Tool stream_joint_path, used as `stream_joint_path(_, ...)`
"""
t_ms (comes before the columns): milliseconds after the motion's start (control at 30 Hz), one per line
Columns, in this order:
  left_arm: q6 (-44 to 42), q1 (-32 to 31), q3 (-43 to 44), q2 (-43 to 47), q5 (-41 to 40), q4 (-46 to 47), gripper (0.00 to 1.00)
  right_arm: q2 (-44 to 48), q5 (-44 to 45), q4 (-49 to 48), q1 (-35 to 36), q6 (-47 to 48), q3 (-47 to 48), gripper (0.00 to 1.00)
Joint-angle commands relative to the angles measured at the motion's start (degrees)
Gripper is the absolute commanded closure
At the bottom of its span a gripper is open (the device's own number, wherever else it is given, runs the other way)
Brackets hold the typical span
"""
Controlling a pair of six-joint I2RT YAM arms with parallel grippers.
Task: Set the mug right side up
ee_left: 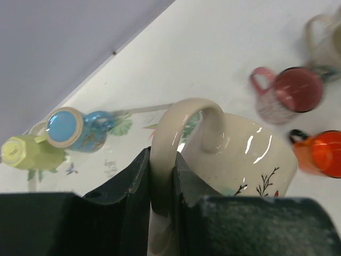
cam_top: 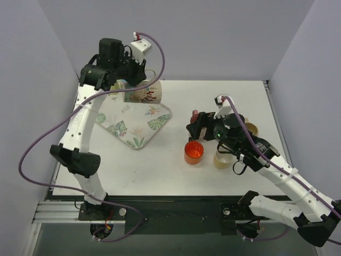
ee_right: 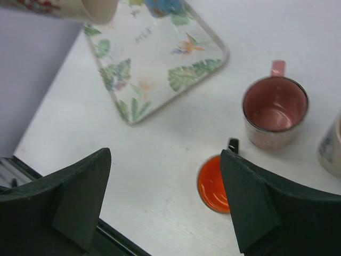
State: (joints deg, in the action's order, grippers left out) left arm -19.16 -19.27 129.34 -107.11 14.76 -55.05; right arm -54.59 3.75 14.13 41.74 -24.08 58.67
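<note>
My left gripper (cam_top: 129, 84) is shut on the handle (ee_left: 178, 125) of a cream mug with a floral print (cam_top: 145, 95), its fingers (ee_left: 133, 192) pinching the loop from both sides. The mug (ee_left: 250, 157) hangs on its side in the air over the far part of the leaf-patterned tray (cam_top: 136, 128). Its end also shows at the top left of the right wrist view (ee_right: 80, 8). My right gripper (ee_right: 165, 197) is open and empty, high over the table beside an orange mug (ee_right: 212, 185).
A blue mug (ee_left: 72, 127) and a green mug (ee_left: 21, 152) lie on the tray (ee_left: 114, 165). An upright pink mug (ee_right: 274, 109), the orange mug (cam_top: 194, 152) and two cream mugs (cam_top: 222, 159) (cam_top: 250, 128) stand around the right gripper (cam_top: 198, 128).
</note>
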Motion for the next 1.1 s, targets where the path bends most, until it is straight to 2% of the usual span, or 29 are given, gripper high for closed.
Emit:
stream_joint_path(0,15.2,-0.9,-2.5,8.8,18.1,2.8,1.0,-3.1,-7.5,-21.6,0.9,-4.6,0.7,0.22)
stream_joint_path(67,17.8,-1.0,-4.1,10.3,23.3,4.0,1.0,-4.3,-9.4,-25.8,1.2,-5.8,1.3,0.19)
stream_joint_path(100,18.8,-1.1,-4.7,11.2,24.7,4.2,1.0,-4.6,-10.2,-27.6,1.2,-7.0,1.2,0.1)
stream_joint_path(133,18.8,-1.5,-5.1,11.4,27.1,4.6,1.0,-5.1,-10.2,-29.8,1.3,-7.4,1.4,0.08)
stream_joint_path(200,18.7,-2.7,-5.1,11.8,25.9,4.1,1.0,-5.2,-10.0,-30.9,1.2,-7.2,1.4,0.07)
stream_joint_path(433,15.8,-5.0,-5.1,11.9,25.4,3.2,1.0,-2.5,-14.1,-35.6,1.4,-5.6,-0.4,0.07)
stream_joint_path(633,16.0,-7.4,-4.0,11.7,27.9,2.8,1.0,-9.0,-16.3,-36.6,1.7,-9.1,3.5,0.12)
stream_joint_path(767,16.3,-8.1,-3.6,12.0,29.8,2.5,1.0,-9.9,-15.3,-36.9,2.1,-8.7,3.5,0.16)
stream_joint_path(800,15.8,-8.2,-4.1,12.5,30.0,2.5,1.0,-9.8,-15.4,-37.3,2.2,-8.4,3.2,0.2)
stream_joint_path(867,15.6,-8.2,-6.5,12.6,30.5,3.3,1.0,-9.7,-17.8,-38.6,2.2,-7.8,2.9,0.37)
stream_joint_path(900,15.6,-8.2,-7.2,12.5,31.0,3.4,1.0,-10.1,-18.6,-39.2,2.3,-7.7,3.4,0.54)
stream_joint_path(933,15.3,-8.3,-7.9,12.3,31.5,3.7,1.0,-10.4,-20.8,-39.4,2.5,-7.4,3.8,0.63)
stream_joint_path(967,15.3,-8.3,-8.1,12.3,31.6,4.0,1.0,-11.0,-21.3,-38.9,2.9,-7.0,4.7,0.86)
stream_joint_path(1033,15.5,-8.3,-8.7,11.9,31.9,5.1,1.0,-11.0,-20.9,-37.1,3.5,-6.0,5.4,1.0)
stream_joint_path(1067,15.1,-8.2,-9.1,11.8,31.8,5.6,1.0,-10.9,-19.7,-35.0,3.5,-5.2,5.4,1.0)
